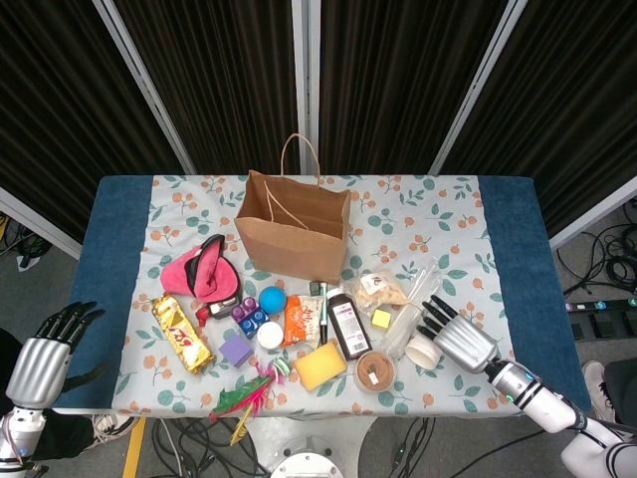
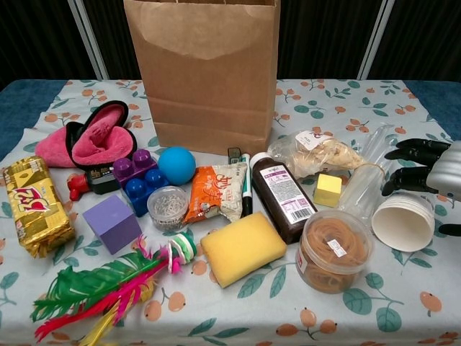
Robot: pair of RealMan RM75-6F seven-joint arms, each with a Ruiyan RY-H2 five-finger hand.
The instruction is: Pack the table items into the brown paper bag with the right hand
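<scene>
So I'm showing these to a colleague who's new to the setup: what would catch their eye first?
Probably the tall brown paper bag standing open at the back of the floral table, with a colourful clutter in front of it: a pink slipper, a blue ball, a yellow sponge and bright feathers. Then the right hand, fingers spread over a white paper cup at the right.

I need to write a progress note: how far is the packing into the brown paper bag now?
Nothing looks packed: the brown paper bag shows no item inside in the head view. In hand: the right hand is over the white paper cup, not visibly gripping it. Left: the cup, yellow sponge, blue ball and the other table items.
</scene>
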